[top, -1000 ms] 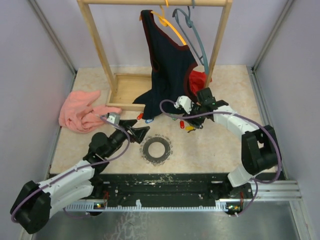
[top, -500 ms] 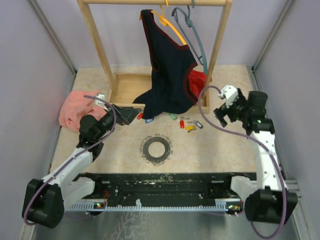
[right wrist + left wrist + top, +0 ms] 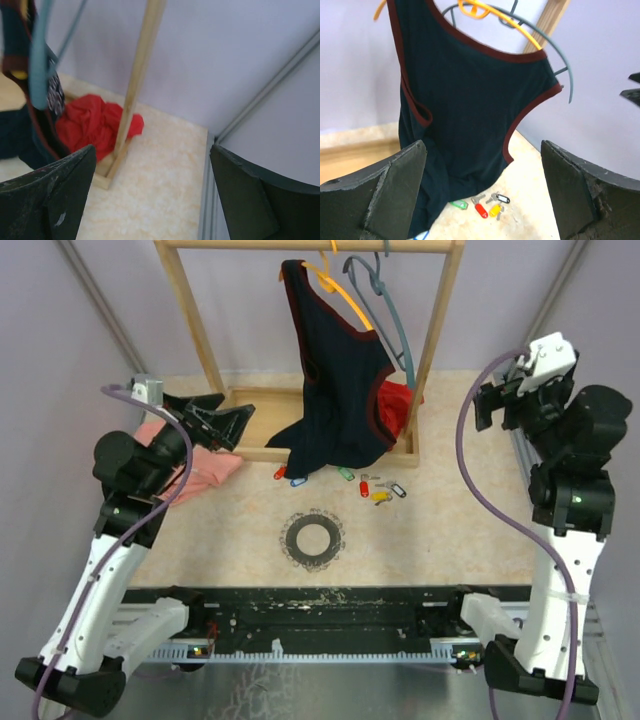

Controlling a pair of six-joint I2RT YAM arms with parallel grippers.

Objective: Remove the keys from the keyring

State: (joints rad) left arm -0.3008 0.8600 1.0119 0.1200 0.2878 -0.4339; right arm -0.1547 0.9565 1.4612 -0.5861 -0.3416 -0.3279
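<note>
- The keyring (image 3: 312, 536) lies flat on the table (image 3: 450, 530), near the middle of its near half.
- The keys (image 3: 381, 496) lie loose in a scattered row just beyond the keyring, and none touches it. Red and blue tags are at the left; green, red, yellow and black tags are at the right.
- A navy tank top (image 3: 335, 390) with maroon trim hangs on an orange hanger (image 3: 345, 295) from a wooden rack (image 3: 187, 315). Its hem ends just behind the keys.
- A grey hanger (image 3: 393, 330) hangs beside it. A red cloth (image 3: 397, 400) lies at the rack's right post.
- The left gripper (image 3: 236, 428) is raised above a pink cloth (image 3: 205, 468), its jaws spread wide and holding nothing.
- The right gripper (image 3: 495, 405) is raised at the table's right edge, well apart from the keys. Its jaws are spread wide and hold nothing.
</note>
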